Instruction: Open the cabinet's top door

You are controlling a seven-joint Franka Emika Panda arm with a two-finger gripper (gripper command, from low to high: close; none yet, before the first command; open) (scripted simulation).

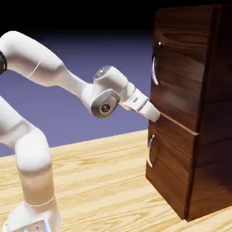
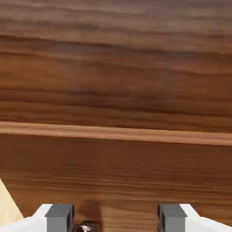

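The white arm (image 1: 45, 72) reaches right over the wooden worktop (image 1: 99, 181). Its gripper (image 2: 115, 217), fingers apart and empty, points near the seam below the top door (image 1: 179, 77) of the cabinet (image 1: 213, 172), standing at the right, under its long silver handle (image 1: 155, 63).

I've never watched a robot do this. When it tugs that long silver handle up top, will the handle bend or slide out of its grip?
Probably stiff: the handle looks like a solid metal bar. Its shiny, smooth curve could be slippery. The tall cabinet looks heavy, so it likely won't tip.
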